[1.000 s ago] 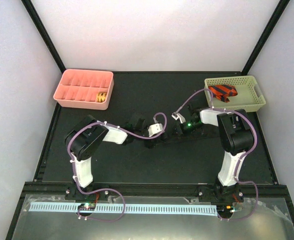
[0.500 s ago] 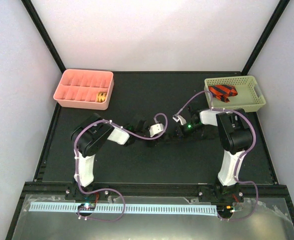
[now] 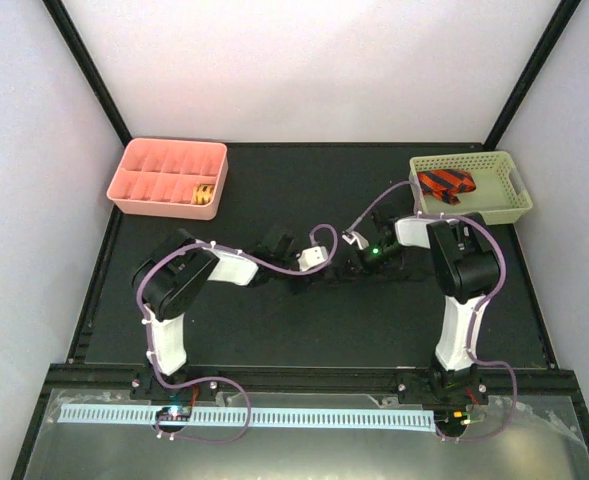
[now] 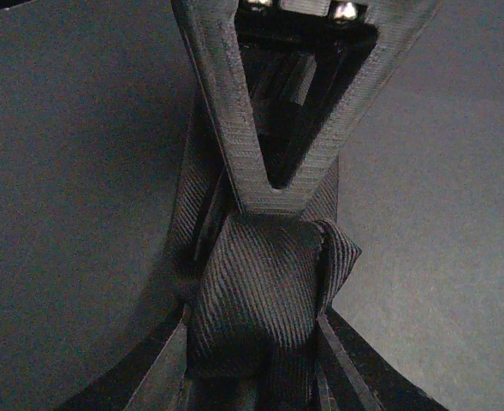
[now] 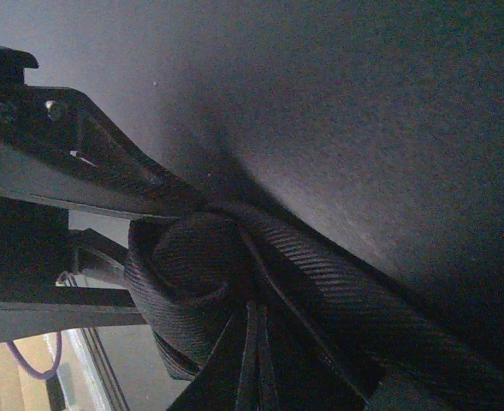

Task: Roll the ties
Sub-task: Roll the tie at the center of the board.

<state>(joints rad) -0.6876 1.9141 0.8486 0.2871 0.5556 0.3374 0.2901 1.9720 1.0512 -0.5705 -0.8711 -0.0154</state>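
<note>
A dark ribbed tie (image 4: pixel 264 291) is partly wound into a roll (image 5: pixel 192 257) at the middle of the black mat. My left gripper (image 4: pixel 256 364) is shut on the roll, with a finger (image 4: pixel 162 364) on each side. My right gripper (image 5: pixel 260 368) is shut on the tie's loose band (image 5: pixel 380 317) right beside the roll. The right gripper's finger (image 4: pixel 273 171) rests on the tie from the far side. In the top view both grippers meet, the left gripper (image 3: pixel 326 272) tip to tip with the right gripper (image 3: pixel 342 268). The tie barely shows there.
A pink compartment box (image 3: pixel 134 185) at the back left holds a rolled yellow tie (image 3: pixel 205 193). A pale green basket (image 3: pixel 514 195) at the back right holds a red and black striped tie (image 3: pixel 444 183). Black frame posts stand at the rear corners.
Both arms shifted slightly at the elbows while the grippers stayed together on the tie at the mat's middle. The right wrist moved a little left.
</note>
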